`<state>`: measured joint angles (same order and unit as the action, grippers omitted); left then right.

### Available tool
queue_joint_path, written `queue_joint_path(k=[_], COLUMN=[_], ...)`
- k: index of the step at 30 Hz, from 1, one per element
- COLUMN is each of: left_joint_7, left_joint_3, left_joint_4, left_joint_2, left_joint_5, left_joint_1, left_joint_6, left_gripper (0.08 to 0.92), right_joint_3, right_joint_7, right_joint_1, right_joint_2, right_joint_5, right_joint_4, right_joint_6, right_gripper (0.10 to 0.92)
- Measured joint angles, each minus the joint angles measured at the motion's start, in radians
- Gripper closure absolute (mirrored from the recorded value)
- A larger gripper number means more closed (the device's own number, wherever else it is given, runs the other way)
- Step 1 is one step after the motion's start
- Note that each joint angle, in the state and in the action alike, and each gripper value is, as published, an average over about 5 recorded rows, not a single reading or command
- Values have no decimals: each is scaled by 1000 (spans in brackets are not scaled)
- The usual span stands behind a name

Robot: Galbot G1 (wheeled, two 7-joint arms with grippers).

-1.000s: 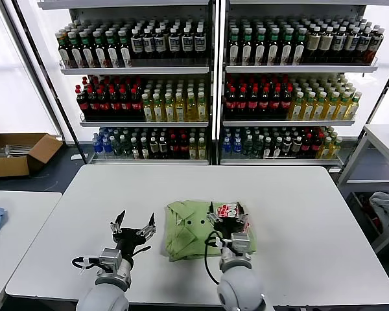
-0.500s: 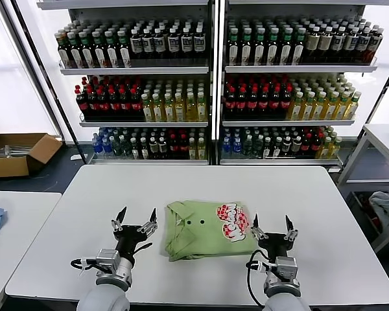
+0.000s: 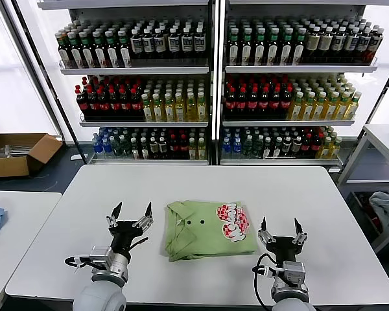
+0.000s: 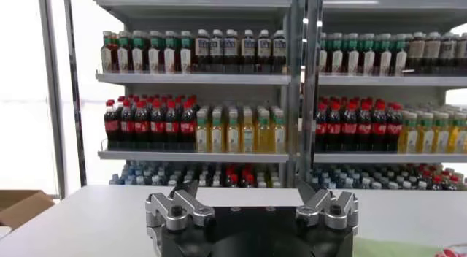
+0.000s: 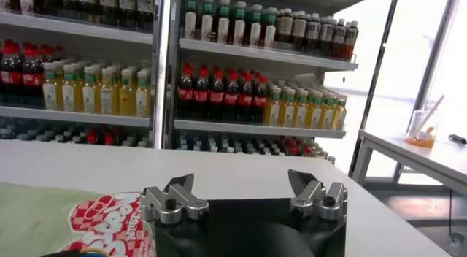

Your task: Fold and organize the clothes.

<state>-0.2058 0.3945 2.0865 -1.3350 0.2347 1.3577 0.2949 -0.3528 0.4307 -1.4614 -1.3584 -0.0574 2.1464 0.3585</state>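
Behind the white table (image 3: 311, 194) stand shelves of bottled drinks (image 3: 214, 84), rows of dark, red and yellow bottles filling the back of the room.

Starting at the claws: the right gripper (image 3: 281, 228) hangs just beside the shirt's right edge, its jaws spread wide and holding nothing, clear of the cloth. The left gripper (image 3: 129, 216) sits just beside the shirt's left edge, also spread wide and empty (both point away from the robot, toward the shelves). In the right wrist view the right gripper (image 5: 244, 190) shows the same wide gap, with the printed graphic just beside it.

Between the two claws lies the light green shirt (image 3: 204, 230), already folded into a compact rectangle on the table, collar and two small dark buttons toward the left gripper, red-and-white graphic (image 3: 232, 221) toward the right one. The fold looks essentially done; what remains, I judge, is tidying at most.

Risks from here: the near edge of the shirt looks slightly uneven, so any further nudge by a claw tip could drag the top layer and undo the fold. A low sweep past either side could catch the fabric.
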Motion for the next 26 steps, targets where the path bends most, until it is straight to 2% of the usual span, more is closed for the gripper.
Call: queue_joint_path(k=[26], left_joint_7=[29], left_joint_3=[15], left_joint_4=[16], left_joint_2=[-3], left_joint_5=[-17], left_joint_1=[21], left_joint_6=[12], left_gripper=[177], right_joint_3=[-6], right_joint_7=[-8], right_joint_1=[-29], right_joint_2=[6], right_joint_5=[10], right_joint_4=[7], right_joint_6=[-6], right_gripper=[203])
